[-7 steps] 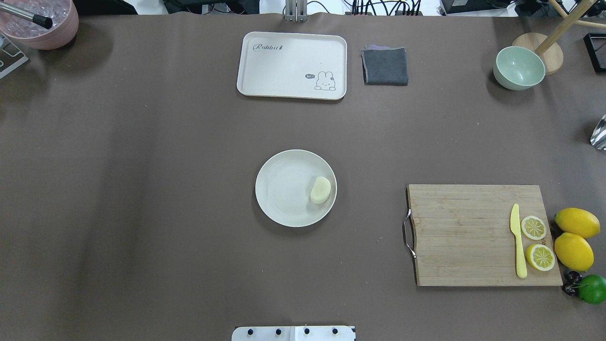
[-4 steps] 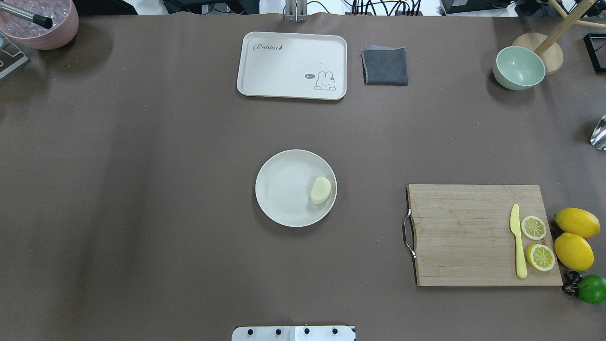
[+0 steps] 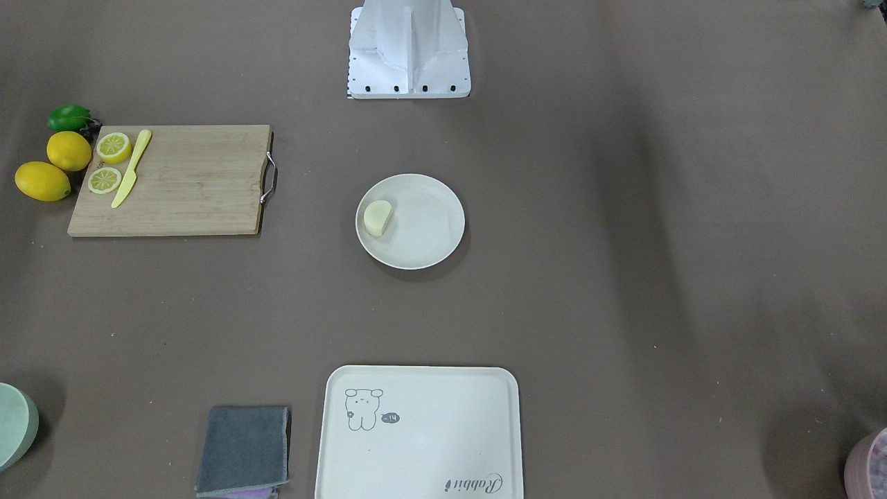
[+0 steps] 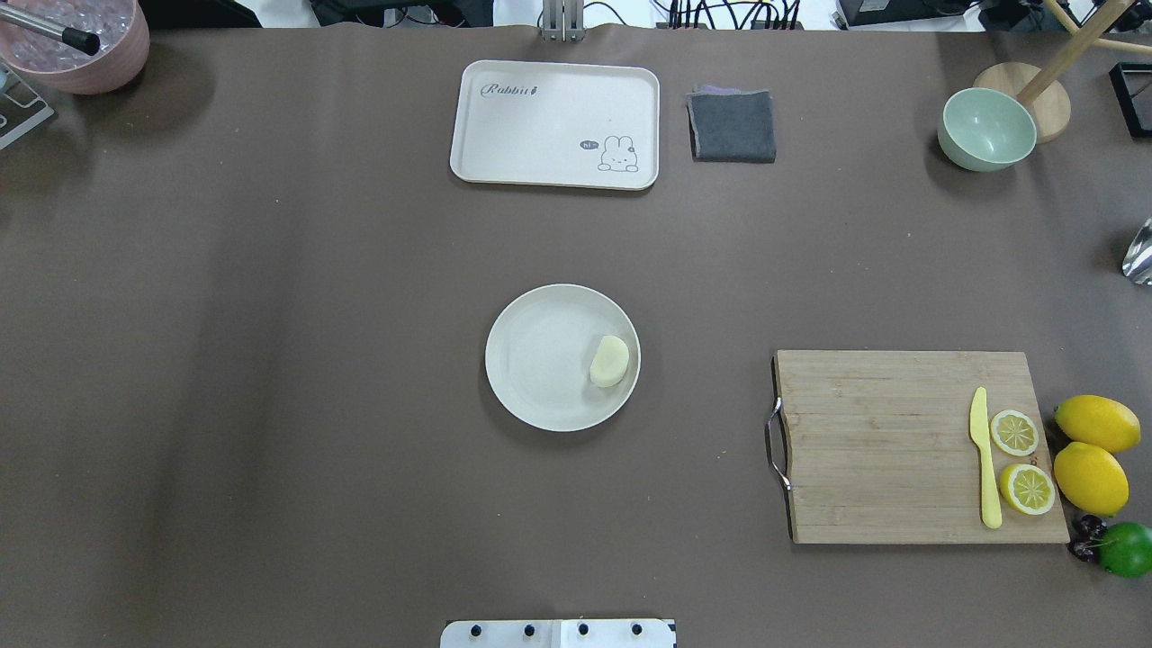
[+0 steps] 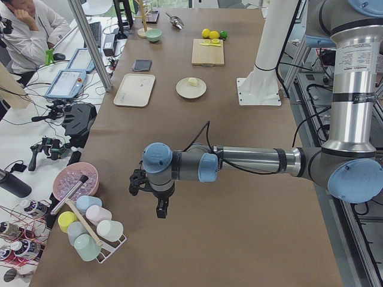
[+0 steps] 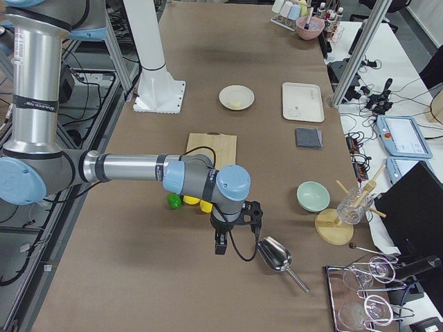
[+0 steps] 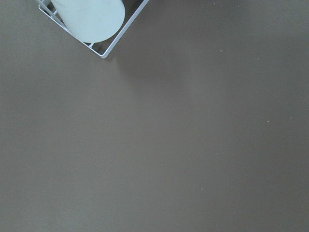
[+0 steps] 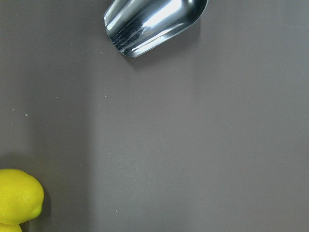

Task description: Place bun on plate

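Note:
The pale cream bun lies on the round off-white plate at the table's middle, against its right rim. The front-facing view has the same bun at the left side of the plate. Neither arm is near it. My left gripper hangs over bare table at the left end, beside a cup rack, and I cannot tell whether it is open or shut. At the right end my right gripper hangs next to a metal scoop; its state also cannot be told.
A cream rabbit tray and a grey cloth lie at the back. A green bowl is back right. A cutting board with a yellow knife, lemon slices and lemons sits front right. A pink bowl is back left.

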You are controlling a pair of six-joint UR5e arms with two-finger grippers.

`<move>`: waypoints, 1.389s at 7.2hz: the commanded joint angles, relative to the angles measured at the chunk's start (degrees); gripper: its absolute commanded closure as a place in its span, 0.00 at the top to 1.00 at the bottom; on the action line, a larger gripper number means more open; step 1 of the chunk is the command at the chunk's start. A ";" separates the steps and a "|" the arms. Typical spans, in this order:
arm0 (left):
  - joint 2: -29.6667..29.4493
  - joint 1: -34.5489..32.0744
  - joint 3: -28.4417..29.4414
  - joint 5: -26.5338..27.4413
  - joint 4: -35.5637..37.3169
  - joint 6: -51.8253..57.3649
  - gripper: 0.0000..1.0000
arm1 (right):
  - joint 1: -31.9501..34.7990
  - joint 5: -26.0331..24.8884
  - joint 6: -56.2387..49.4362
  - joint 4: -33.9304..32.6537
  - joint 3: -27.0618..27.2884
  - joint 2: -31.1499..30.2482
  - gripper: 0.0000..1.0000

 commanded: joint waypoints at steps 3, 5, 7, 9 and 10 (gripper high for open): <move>-0.21 0.12 0.35 -0.36 0.14 -0.24 0.98 | 0.00 0.10 0.00 0.00 0.10 0.01 1.00; -0.03 0.21 1.05 -0.27 -0.12 -0.24 0.98 | 0.00 0.10 0.00 0.09 0.10 0.10 1.00; -0.03 0.29 1.23 -0.27 -0.12 -0.24 0.98 | 0.00 0.10 0.00 0.09 0.10 0.10 1.00; -0.03 0.30 1.14 -0.36 -0.04 -0.24 0.98 | 0.00 0.10 0.00 0.09 0.10 0.10 1.00; -0.03 0.30 0.79 -0.44 0.14 -0.24 0.98 | 0.00 0.10 0.00 0.00 0.10 0.10 1.00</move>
